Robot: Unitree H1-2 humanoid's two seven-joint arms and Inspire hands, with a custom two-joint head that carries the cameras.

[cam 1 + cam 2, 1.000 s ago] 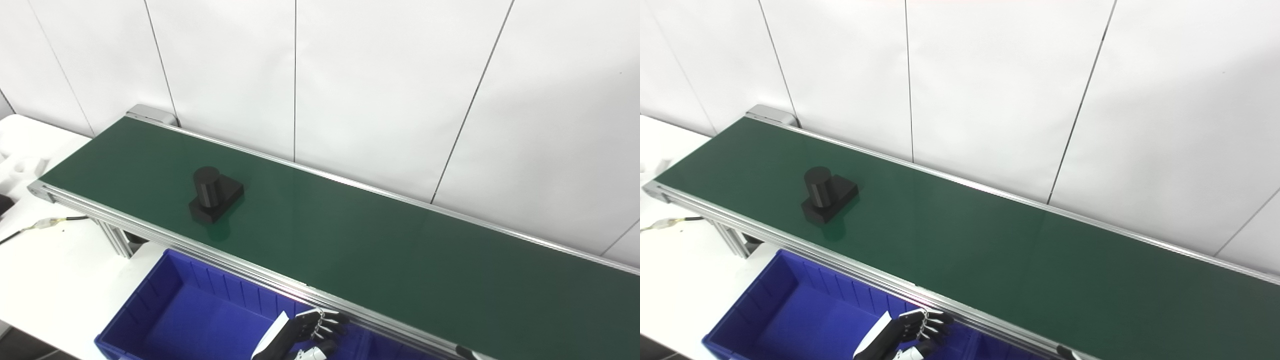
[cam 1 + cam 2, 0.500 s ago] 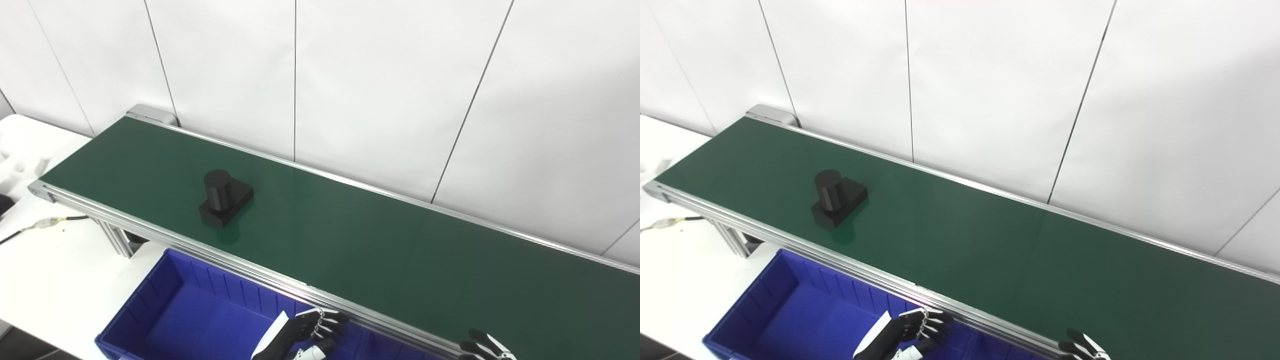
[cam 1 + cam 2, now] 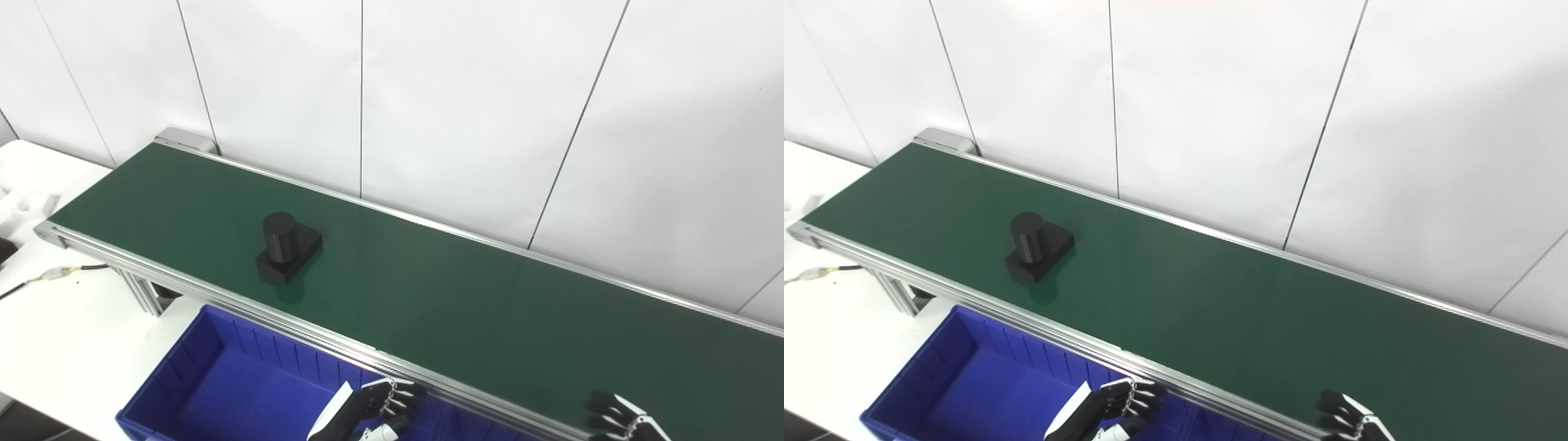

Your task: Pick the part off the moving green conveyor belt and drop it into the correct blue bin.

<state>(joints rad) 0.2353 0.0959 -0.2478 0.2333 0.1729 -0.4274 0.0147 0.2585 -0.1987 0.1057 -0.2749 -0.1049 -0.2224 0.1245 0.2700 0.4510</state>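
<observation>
A black part [image 3: 286, 246], a short cylinder standing on a square base, rides on the green conveyor belt [image 3: 465, 300] left of its middle. My left hand [image 3: 376, 407] hovers over the blue bin [image 3: 245, 386] below the belt's near rail, fingers loosely curled and holding nothing. My right hand [image 3: 618, 419] shows at the bottom edge over the belt's near side, fingers spread and empty. Both hands are far from the part.
The belt runs diagonally from upper left to lower right, framed by aluminium rails [image 3: 343, 349]. A white wall stands right behind it. A white table [image 3: 55, 331] with a cable [image 3: 55, 274] lies at the left.
The part has moved to the right along the belt. My right hand has come up into view at the bottom right. The left hand has stayed in place.
</observation>
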